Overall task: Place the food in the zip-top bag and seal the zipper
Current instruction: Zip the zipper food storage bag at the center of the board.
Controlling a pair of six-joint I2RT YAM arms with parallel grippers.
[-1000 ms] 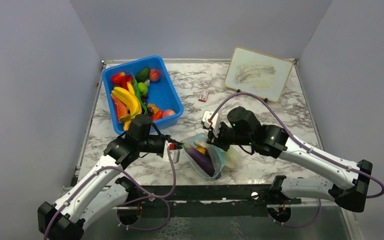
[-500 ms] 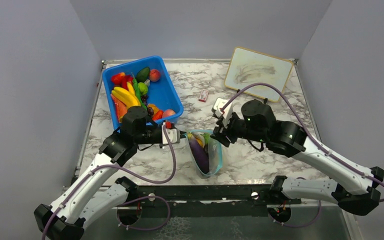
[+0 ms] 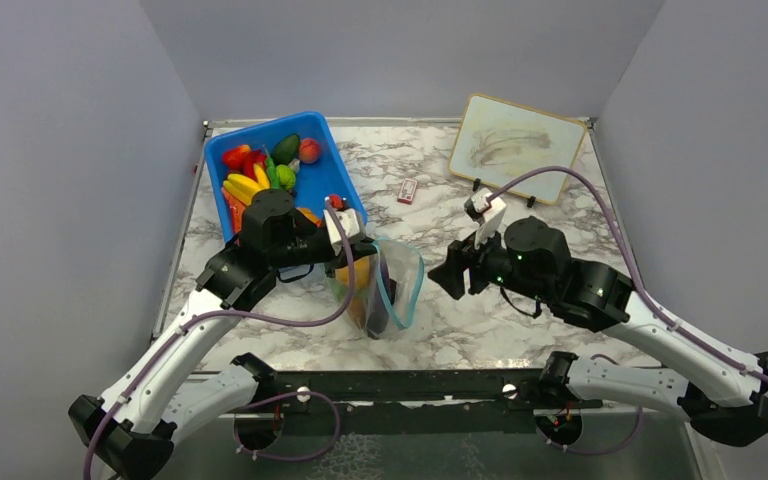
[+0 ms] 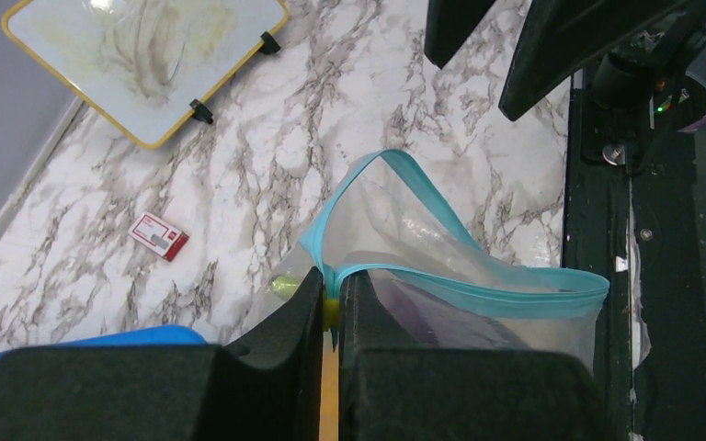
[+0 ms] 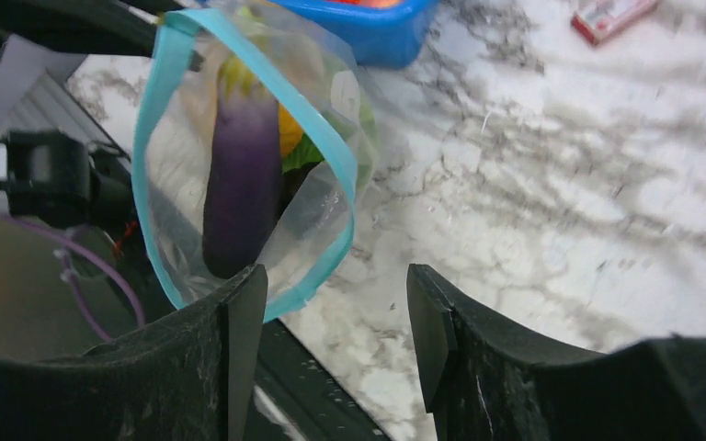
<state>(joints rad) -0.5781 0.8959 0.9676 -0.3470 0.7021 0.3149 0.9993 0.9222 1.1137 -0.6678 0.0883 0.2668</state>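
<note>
The clear zip-top bag [image 3: 388, 290] hangs tilted above the marble, mouth open toward the right. My left gripper [image 3: 365, 248] is shut on the left end of its light-blue zipper [image 4: 478, 285]; the strip is pinched between the pads [image 4: 331, 299]. The food inside shows in the right wrist view: a purple eggplant [image 5: 239, 179], green lettuce [image 5: 317, 147] and an orange piece [image 5: 287, 129]. My right gripper [image 3: 450, 280] hangs open just right of the bag's mouth, apart from it; nothing lies between its fingertips [image 5: 331, 335].
A blue bin [image 3: 322, 180] with several toy fruits stands behind the left gripper. A small red-and-white box [image 3: 407, 191] lies mid-table. A yellow-framed whiteboard [image 3: 515, 145] leans at the back right. The black front rail [image 3: 410, 385] runs just below the bag.
My right gripper opened, let go of the bag's mouth and drew back to the right. The left gripper raised the bag and moved it slightly back.
</note>
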